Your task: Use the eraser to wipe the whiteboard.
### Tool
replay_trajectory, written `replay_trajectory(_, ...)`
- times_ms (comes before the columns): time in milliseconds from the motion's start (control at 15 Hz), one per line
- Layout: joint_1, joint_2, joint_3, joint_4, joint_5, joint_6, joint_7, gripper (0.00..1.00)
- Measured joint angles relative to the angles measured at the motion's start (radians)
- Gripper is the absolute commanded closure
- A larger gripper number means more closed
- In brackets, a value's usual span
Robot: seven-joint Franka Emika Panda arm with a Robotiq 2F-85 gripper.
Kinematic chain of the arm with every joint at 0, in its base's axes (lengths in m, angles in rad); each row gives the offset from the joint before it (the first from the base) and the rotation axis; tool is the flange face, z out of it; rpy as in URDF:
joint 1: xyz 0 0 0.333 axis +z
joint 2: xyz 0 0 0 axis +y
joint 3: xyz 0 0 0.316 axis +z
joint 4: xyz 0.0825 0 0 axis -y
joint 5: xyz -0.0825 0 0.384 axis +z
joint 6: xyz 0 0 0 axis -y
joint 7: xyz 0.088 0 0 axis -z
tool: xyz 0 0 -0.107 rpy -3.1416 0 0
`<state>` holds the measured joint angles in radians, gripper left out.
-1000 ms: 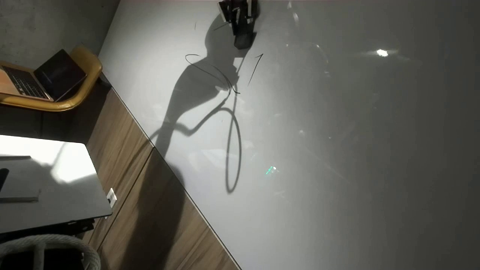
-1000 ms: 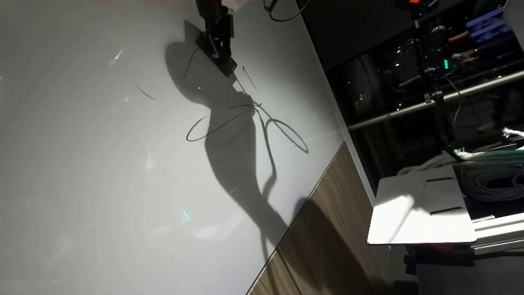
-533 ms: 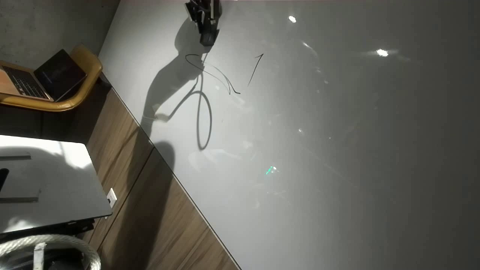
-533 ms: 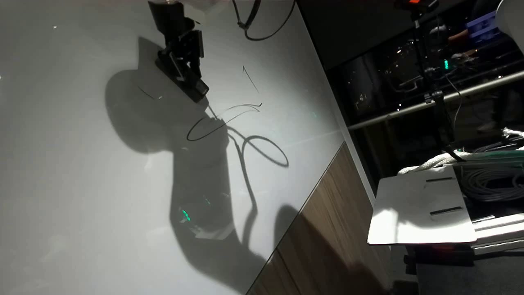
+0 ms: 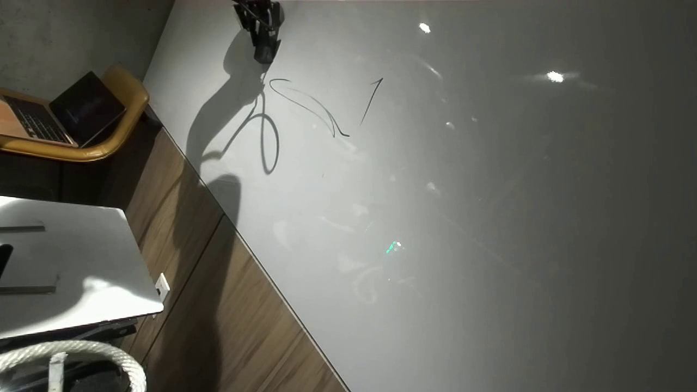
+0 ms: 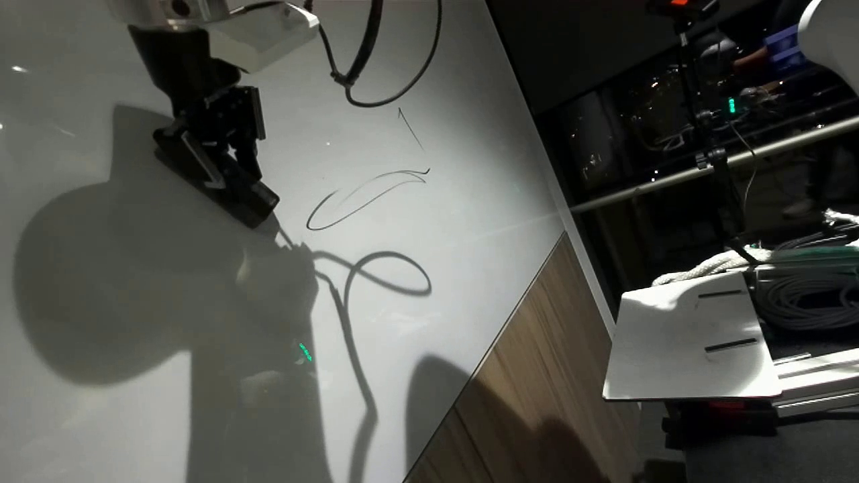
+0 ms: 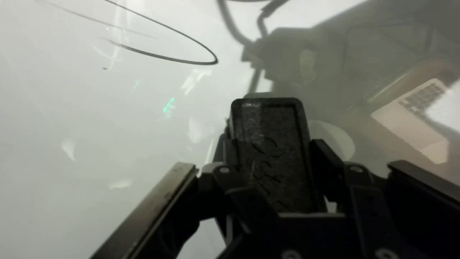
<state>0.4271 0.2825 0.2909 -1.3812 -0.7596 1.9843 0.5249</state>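
I can read no text for certain: between the long edges of the black, flat, oblong eraser (image 7: 276, 129), the letters (image 7: 267, 171) are too dim to make out.

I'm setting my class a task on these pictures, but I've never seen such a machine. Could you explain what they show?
This is a robot arm ending in a pincer. Two pictures are taken from outside it, from different places; the third is taken from its wrist, looking past the pincer. The board is the large pale surface, with a thin dark loop and a short stroke drawn on it. The big grey shape across it is just a shadow. The pincer is closed on the eraser, a black block for wiping the board. Whether the eraser touches the board, I can't tell. In an exterior view you can also spot a laptop on a chair.
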Motion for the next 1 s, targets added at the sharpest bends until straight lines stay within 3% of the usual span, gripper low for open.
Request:
replay_trajectory(267,0.046,0.058,-0.017,0.062,-0.001,-0.029,-0.011,0.72)
replay_trajectory(467,0.035,0.047,-0.019,0.056,0.01,-0.038,-0.027,0.72)
replay_trajectory(1000,-0.12,-0.196,-0.075,-0.144,0.046,-0.029,-0.052,0.72)
